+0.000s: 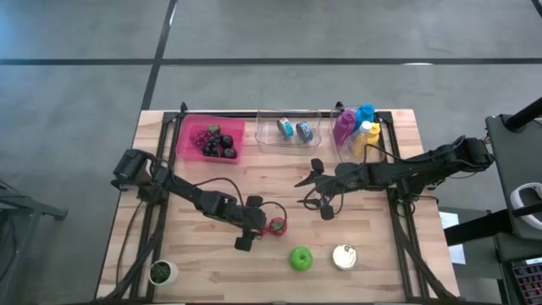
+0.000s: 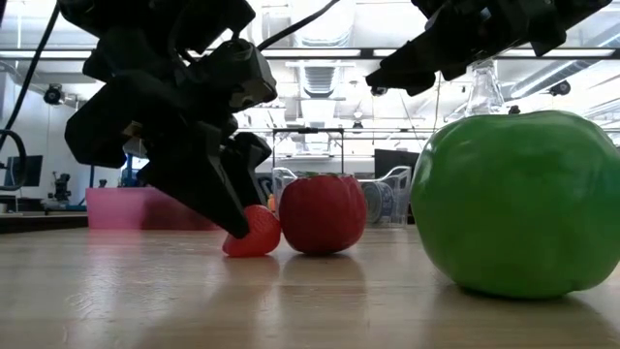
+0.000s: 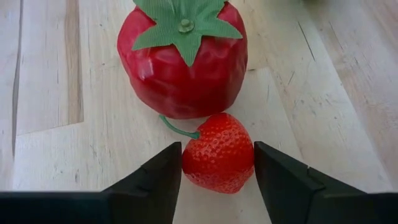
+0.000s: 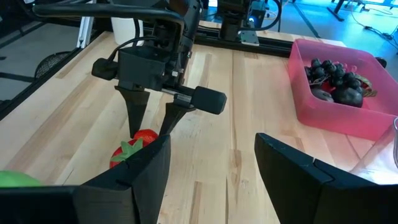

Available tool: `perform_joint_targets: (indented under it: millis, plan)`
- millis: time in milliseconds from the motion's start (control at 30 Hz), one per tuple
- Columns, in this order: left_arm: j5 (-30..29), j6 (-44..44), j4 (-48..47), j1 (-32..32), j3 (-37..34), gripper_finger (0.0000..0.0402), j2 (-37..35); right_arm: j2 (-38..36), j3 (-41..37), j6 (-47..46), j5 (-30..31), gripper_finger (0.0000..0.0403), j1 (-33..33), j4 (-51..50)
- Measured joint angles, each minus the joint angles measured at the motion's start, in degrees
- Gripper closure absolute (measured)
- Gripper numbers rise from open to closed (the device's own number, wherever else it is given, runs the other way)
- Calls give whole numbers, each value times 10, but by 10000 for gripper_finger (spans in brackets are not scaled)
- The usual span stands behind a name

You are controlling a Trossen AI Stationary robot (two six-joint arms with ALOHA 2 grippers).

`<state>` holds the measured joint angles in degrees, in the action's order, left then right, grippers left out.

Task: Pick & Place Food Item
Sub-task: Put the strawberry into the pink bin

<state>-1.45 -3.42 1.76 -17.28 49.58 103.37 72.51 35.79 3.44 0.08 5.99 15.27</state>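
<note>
The small red plastic strawberry (image 3: pixel 218 151) lay on the wooden table (image 3: pixel 336 124), touching the red toy tomato (image 3: pixel 182 59). It was straddled, not yet clamped, by the left gripper (image 3: pixel 217 177). Lifting and placing remained. The right gripper (image 1: pixel 318 191) was held spread, empty.

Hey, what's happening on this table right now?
The left gripper is down on the wooden table, its jaws on either side of a small red toy strawberry lying next to a red toy tomato. The right gripper hangs open above mid-table, holding nothing.
</note>
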Motion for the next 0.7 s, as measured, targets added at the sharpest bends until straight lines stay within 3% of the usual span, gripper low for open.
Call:
perform_joint_targets:
  millis: [700]
  plan:
    - [0,-2,-1,1,0,215,-1,0,0,0,0,174,0,0]
